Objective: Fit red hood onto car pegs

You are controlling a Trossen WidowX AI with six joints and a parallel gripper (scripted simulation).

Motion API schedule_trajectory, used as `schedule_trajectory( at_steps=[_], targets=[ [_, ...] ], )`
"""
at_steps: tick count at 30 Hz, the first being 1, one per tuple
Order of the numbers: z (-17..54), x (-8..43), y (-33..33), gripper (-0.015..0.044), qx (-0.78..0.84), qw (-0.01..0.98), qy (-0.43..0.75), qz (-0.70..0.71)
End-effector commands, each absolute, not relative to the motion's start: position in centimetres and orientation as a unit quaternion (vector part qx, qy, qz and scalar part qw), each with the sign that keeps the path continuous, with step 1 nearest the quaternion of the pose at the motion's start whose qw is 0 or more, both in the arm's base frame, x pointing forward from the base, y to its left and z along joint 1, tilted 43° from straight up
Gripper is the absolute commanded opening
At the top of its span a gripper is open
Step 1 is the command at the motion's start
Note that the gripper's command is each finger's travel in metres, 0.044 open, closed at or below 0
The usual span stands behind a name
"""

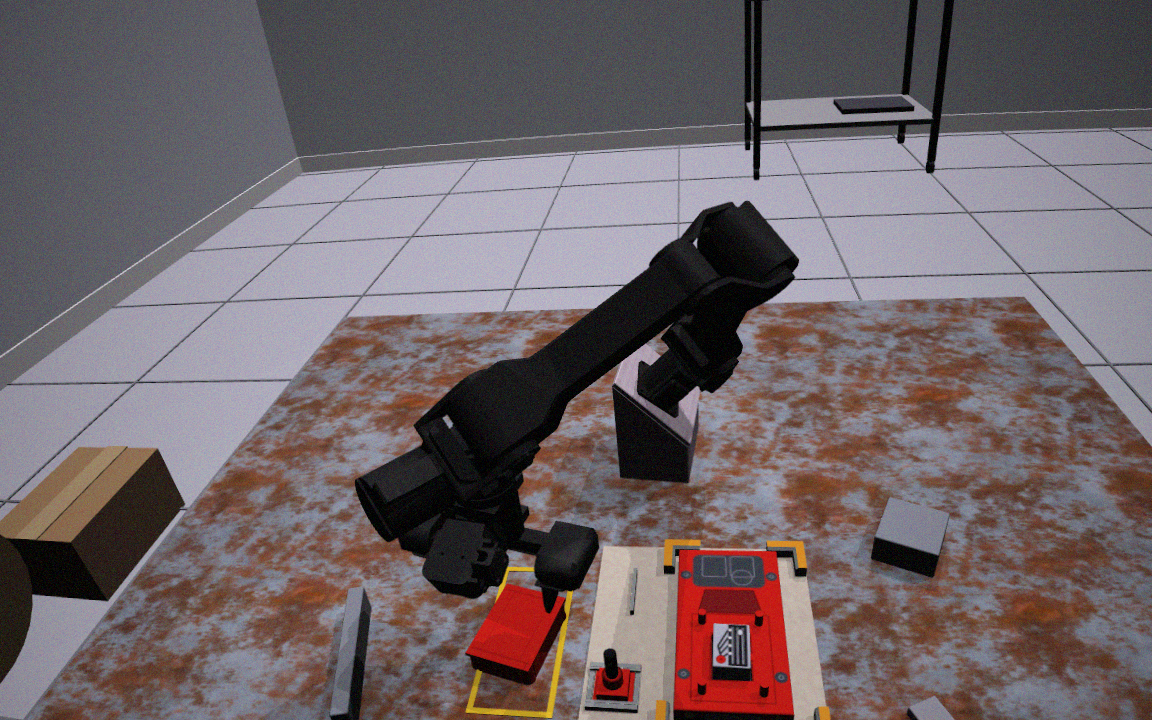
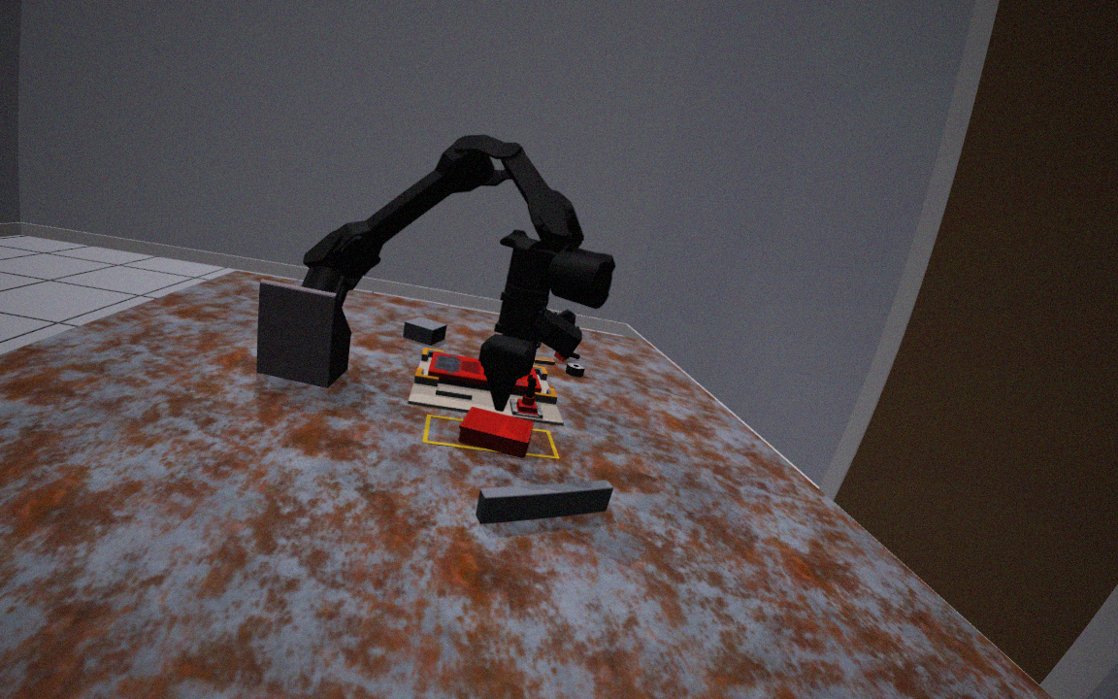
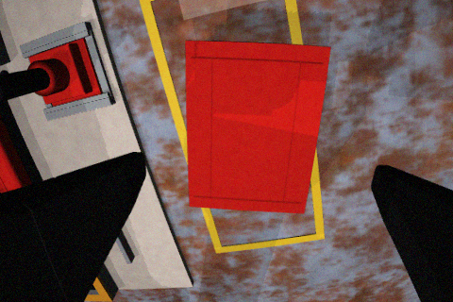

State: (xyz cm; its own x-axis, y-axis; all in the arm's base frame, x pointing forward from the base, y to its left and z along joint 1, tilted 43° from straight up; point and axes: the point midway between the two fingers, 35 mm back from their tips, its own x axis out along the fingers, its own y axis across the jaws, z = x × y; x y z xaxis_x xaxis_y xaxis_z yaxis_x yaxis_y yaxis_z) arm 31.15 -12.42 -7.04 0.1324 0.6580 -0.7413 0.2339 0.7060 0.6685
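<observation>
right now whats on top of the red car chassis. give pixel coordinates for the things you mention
On the red chassis [image 1: 689, 640] [image 2: 459, 369], the top view shows the engine block [image 1: 731, 651] with four pegs standing around it; the hood [image 1: 517, 631] [image 2: 496, 431] [image 3: 252, 127] is not on it. Whatever lies beneath the engine block is covered and cannot be seen.
</observation>
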Motion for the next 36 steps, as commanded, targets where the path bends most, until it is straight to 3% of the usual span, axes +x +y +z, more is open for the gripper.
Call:
schedule_trajectory(
  at_steps=[1,36],
  targets=[
    [-7.3,31.0,-12.0,0.044,0.353,0.663,0.64,0.16],
    [-8.9,31.4,-10.4,0.044,0.353,0.663,0.64,0.161]
  ],
)
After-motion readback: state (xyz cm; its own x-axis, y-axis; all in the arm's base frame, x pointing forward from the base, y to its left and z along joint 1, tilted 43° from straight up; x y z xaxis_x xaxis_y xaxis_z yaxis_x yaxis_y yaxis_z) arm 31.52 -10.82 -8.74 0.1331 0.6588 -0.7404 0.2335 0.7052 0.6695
